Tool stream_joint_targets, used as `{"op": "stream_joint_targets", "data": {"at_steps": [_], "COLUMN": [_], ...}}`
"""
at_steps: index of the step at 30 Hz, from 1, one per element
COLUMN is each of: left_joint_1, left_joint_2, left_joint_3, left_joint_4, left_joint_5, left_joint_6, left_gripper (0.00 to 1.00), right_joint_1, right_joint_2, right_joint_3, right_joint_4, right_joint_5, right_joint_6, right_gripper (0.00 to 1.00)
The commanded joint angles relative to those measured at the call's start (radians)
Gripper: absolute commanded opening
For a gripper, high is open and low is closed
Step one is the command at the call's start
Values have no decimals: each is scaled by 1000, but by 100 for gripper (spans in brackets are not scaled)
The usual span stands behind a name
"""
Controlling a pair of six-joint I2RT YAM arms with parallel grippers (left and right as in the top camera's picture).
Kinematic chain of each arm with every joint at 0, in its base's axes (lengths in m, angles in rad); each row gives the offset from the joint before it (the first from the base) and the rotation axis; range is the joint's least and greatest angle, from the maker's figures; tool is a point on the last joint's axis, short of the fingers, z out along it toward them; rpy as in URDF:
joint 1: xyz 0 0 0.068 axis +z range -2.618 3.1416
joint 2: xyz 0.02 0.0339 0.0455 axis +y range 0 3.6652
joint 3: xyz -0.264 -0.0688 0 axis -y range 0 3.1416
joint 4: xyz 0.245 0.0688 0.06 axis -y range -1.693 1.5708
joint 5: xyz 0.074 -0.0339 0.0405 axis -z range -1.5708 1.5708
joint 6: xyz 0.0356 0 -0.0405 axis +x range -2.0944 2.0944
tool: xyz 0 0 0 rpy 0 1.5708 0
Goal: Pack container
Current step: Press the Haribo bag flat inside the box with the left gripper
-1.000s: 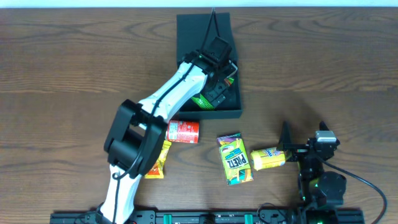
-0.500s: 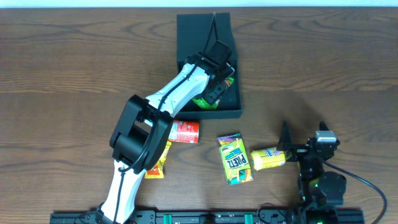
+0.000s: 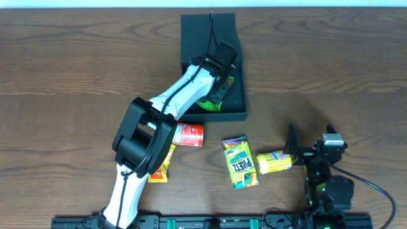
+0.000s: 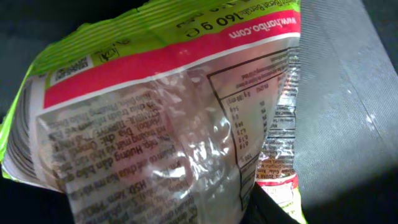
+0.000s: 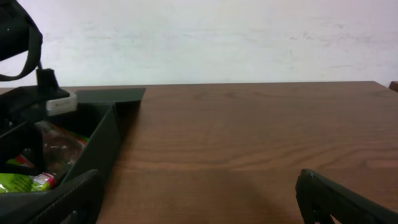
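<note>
The dark teal container [image 3: 236, 116] stands open at the back middle, its flap lid [image 3: 210, 35] lying flat behind it. My left gripper [image 3: 224, 81] is down inside it, shut on a green snack packet [image 3: 210, 102]. That packet [image 4: 155, 112] fills the left wrist view, crumpled, with its clear printed back and a red band facing the camera. My right gripper [image 3: 310, 147] rests near the front right edge, open and holding nothing. From there the container [image 5: 106, 137] and the green packet [image 5: 18, 182] show at the left.
Loose snacks lie in front of the container: a red can [image 3: 187, 133], an orange-yellow packet [image 3: 160, 163], a green and yellow Pretz packet [image 3: 240, 163] and a yellow packet [image 3: 275, 161] just left of the right arm. Bare wood [image 3: 63, 76] lies left and right.
My left gripper's jaws have closed from wide open onto the green packet inside the container, and the packet has shifted slightly. The right arm has not moved.
</note>
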Motion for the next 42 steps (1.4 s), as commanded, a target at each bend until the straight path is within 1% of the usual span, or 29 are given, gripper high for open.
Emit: {"op": "stream_joint_targets", "data": {"at_steps": [1, 4, 7, 12, 13, 15, 17, 23, 28, 30, 32, 33, 34, 35, 36, 37, 38, 42], "left_joint_1": [12, 20, 39, 83, 91, 108, 119, 120, 113, 113, 112, 112, 112, 112, 112, 112, 111, 105], "left_joint_2": [0, -7, -10, -10, -10, -10, -11, -37, -138, -190, -223, -232, -234, -234, -229, -224, -216, -174], "left_joint_3": [17, 17, 17, 17, 17, 17, 17, 22, 30, 30, 30, 30, 30, 30, 27, 24, 20, -4], "left_joint_4": [-20, -31, -35, -49, -52, -58, -61, -63, -55, -55, -56, -55, -51, -51, -51, -51, -51, -32], "left_joint_5": [-40, -40, -45, -48, -47, -47, -43, -45, -45, -44, -32, -17, -6, 1, 13, 19, 25, 34], "left_joint_6": [-195, -288, -347, -351, -348, -329, -309, -281, -281, -282, -282, -282, -281, -280, -265, -255, -254, -238], "left_gripper": [36, 35, 35, 36, 39, 55, 66, 74, 81, 81, 78, 73, 65, 54, 35, 13, 6, 6], "right_joint_1": [8, 8, 8, 8, 8, 8, 8, 8, 8, 8, 8, 8, 8, 8, 8, 8, 8, 8], "right_joint_2": [-6, -6, -6, -6, -6, -6, -6, -6, -6, -6, -6, -6, -6, -6, -6, -6, -6, -6], "right_joint_3": [-2, -2, -2, -2, -2, -2, -2, -2, -2, -2, -2, -2, -2, -2, -2, -2, -2, -2], "right_joint_4": [-5, -5, -5, -5, -5, -5, -5, -5, -5, -5, -5, -5, -5, -5, -5, -5, -5, -5], "right_joint_5": [-4, -3, -4, -3, -4, -3, -4, -3, -4, -3, -3, -4, -3, -4, -4, -3, -3, -4], "right_joint_6": [7, 7, 7, 7, 7, 7, 7, 7, 7, 7, 7, 7, 7, 7, 7, 7, 7, 7], "right_gripper": [99, 99, 99, 99, 99, 99, 99, 99, 99, 99, 99, 99, 99, 99, 99, 99, 99, 99]}}
